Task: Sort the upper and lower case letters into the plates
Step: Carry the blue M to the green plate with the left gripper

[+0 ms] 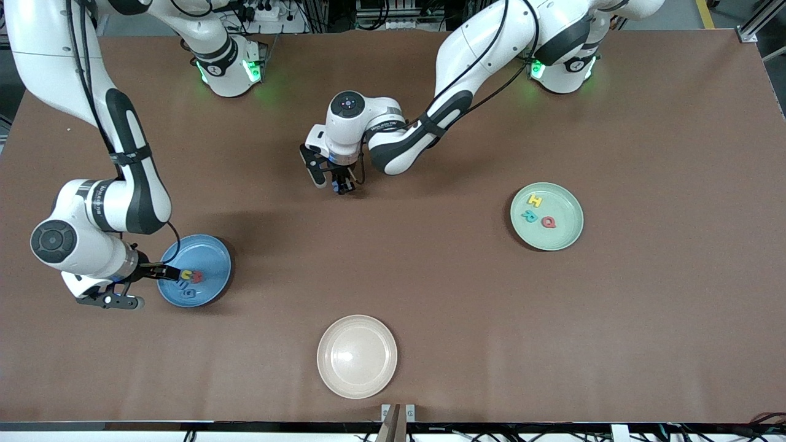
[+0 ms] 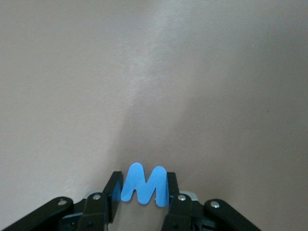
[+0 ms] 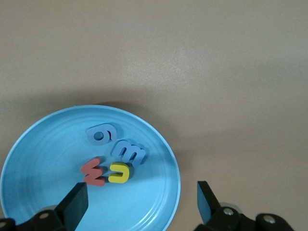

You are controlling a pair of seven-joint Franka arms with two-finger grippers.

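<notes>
My left gripper (image 1: 336,184) is low over bare table in the middle, shut on a blue letter M (image 2: 144,186) held upright between its fingers (image 2: 111,185). The blue plate (image 1: 212,255) toward the right arm's end holds a blue round letter (image 3: 101,134), a blue m (image 3: 128,152), a red letter (image 3: 93,172) and a yellow one (image 3: 119,173). My right gripper (image 3: 142,192) hangs open over that plate's rim, with nothing in it. Toward the left arm's end, the mint green plate (image 1: 562,236) holds a yellow H (image 1: 535,200), a teal R (image 1: 529,215) and a red Q (image 1: 548,222).
A cream-beige plate (image 1: 357,356) with nothing in it lies nearest the front camera, in the middle. The brown tabletop (image 1: 645,307) spreads wide around all three plates.
</notes>
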